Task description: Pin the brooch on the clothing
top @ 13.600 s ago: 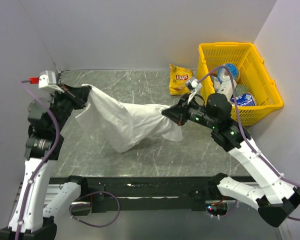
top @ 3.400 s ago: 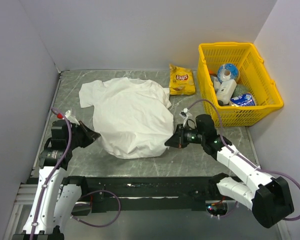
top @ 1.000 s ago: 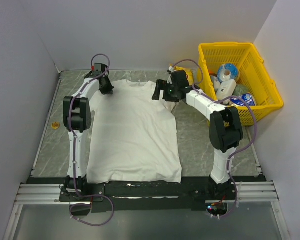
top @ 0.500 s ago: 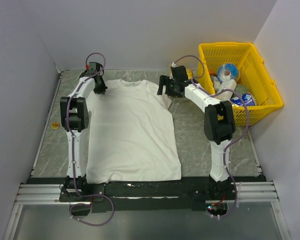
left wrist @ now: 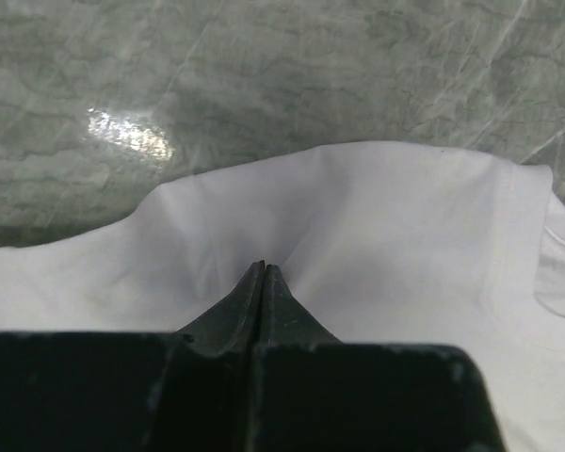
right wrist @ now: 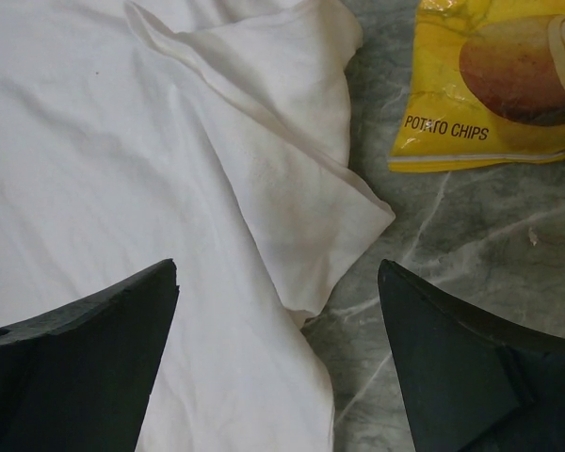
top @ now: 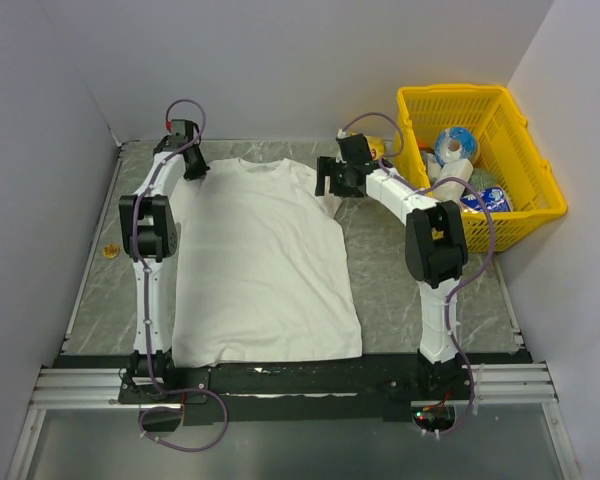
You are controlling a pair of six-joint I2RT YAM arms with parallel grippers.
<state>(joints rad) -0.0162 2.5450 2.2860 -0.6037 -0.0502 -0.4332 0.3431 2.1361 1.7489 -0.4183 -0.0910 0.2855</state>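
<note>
We see T-shirt (top: 265, 260) spread flat on bench (top: 380, 270), neck at far side. Left claw (left wrist: 264, 266) pressed together, pinching raised fold at left sleeve. Right claw (right wrist: 278, 268) spread wide above crumpled right sleeve. Brooch (top: 108, 251) lies on bare bench left of T-shirt, well apart from both claws. Crisp bag (right wrist: 499, 85) just beside right sleeve.
</note>
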